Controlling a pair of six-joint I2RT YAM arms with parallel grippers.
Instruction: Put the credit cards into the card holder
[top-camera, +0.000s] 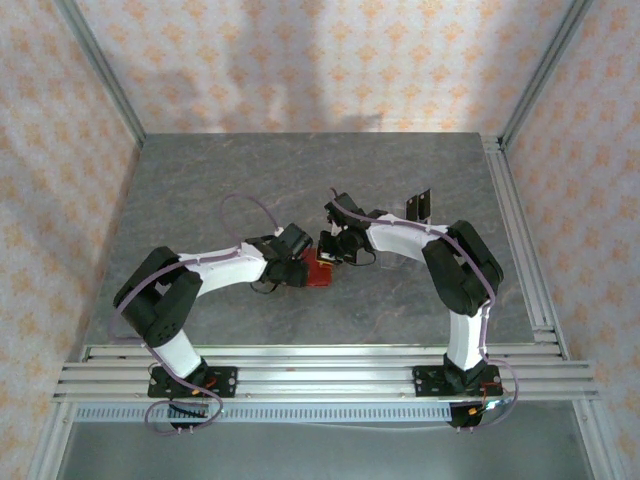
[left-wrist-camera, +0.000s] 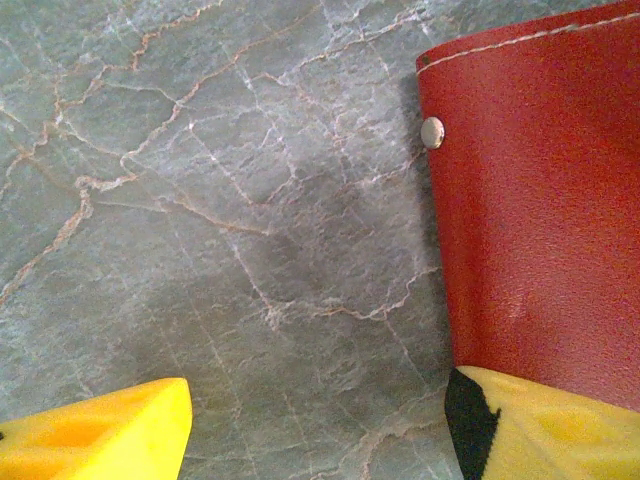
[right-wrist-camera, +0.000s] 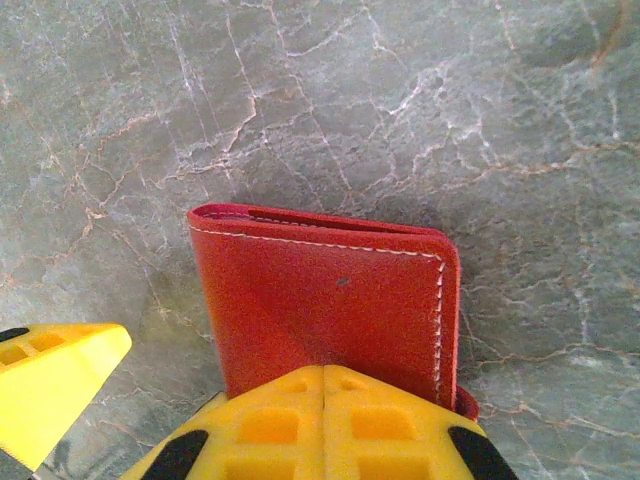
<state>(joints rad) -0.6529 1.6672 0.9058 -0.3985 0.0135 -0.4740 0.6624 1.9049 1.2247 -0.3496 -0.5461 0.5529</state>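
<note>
The card holder (top-camera: 319, 273) is a red stitched wallet lying folded shut on the table between the two arms. My right gripper (right-wrist-camera: 325, 372) is shut, its yellow fingers pressed together over the wallet's (right-wrist-camera: 320, 300) near edge; a small tab pokes out beside them. My left gripper (left-wrist-camera: 318, 400) is open, with bare table between its fingers. Its right finger (left-wrist-camera: 560, 425) touches the wallet's (left-wrist-camera: 540, 200) edge below the snap stud. One left-arm finger (right-wrist-camera: 55, 390) shows left of the wallet. Dark credit cards (top-camera: 418, 205) sit behind the right arm, away from both grippers.
The table (top-camera: 200, 190) is grey veined stone with patterned walls on three sides. A metal rail (top-camera: 520, 240) runs along its right edge, and slotted bars (top-camera: 320, 362) cross the near edge by the arm bases.
</note>
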